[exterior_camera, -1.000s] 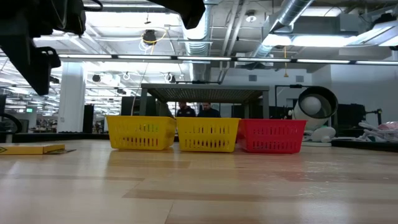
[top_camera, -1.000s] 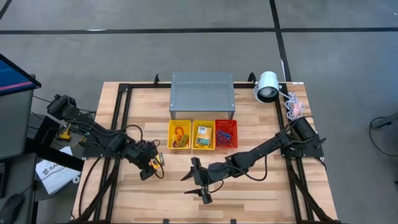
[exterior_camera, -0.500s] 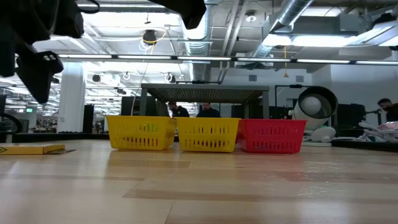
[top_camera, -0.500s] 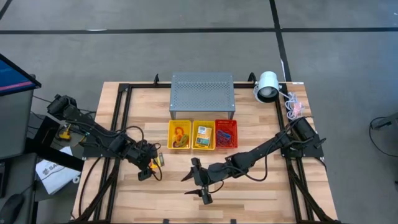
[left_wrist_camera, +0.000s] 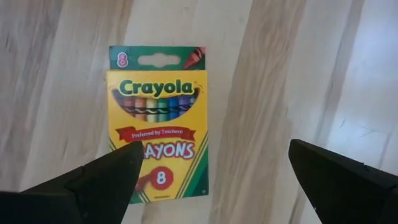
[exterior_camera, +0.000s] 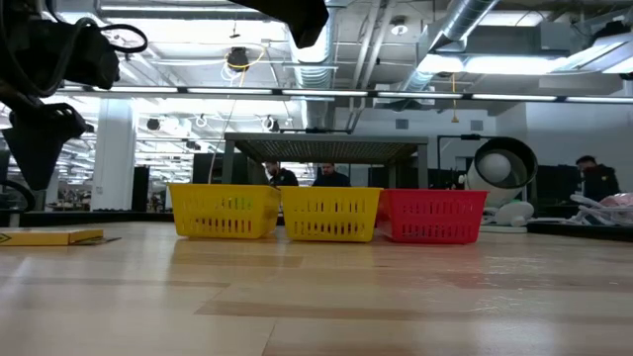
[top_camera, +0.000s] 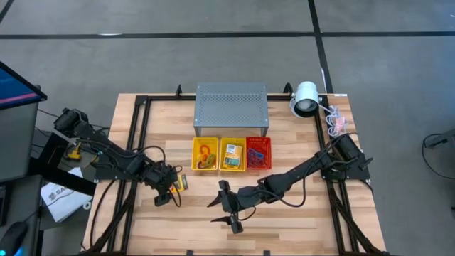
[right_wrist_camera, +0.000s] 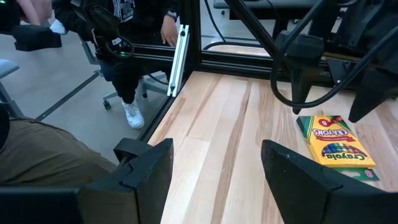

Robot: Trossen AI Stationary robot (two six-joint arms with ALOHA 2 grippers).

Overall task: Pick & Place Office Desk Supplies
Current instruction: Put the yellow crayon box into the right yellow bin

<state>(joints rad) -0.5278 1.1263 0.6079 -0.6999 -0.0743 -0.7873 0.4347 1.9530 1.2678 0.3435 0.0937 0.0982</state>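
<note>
A yellow-and-green Crayola crayon box [left_wrist_camera: 158,124] lies flat on the wooden table, left of centre [top_camera: 182,183], and shows low at the left of the low view [exterior_camera: 45,237]. My left gripper [left_wrist_camera: 216,146] hangs open just above it, pointing steeply down, one finger over the box's lower corner and the other over bare wood; it touches nothing. From the right wrist view the box [right_wrist_camera: 336,148] lies under those fingers. My right gripper [top_camera: 226,208] stands open and empty near the table's front middle [right_wrist_camera: 217,155].
Two yellow mesh baskets [top_camera: 206,154] [top_camera: 232,154] and a red one [top_camera: 259,153] stand in a row mid-table, holding small items. Behind them stands a grey perforated metal box [top_camera: 231,108], with a white lamp [top_camera: 306,98] at the far right. People sit beyond the table.
My left gripper has sunk toward the table and drifted slightly toward the near left, staying over the crayon box. The box has not moved.
</note>
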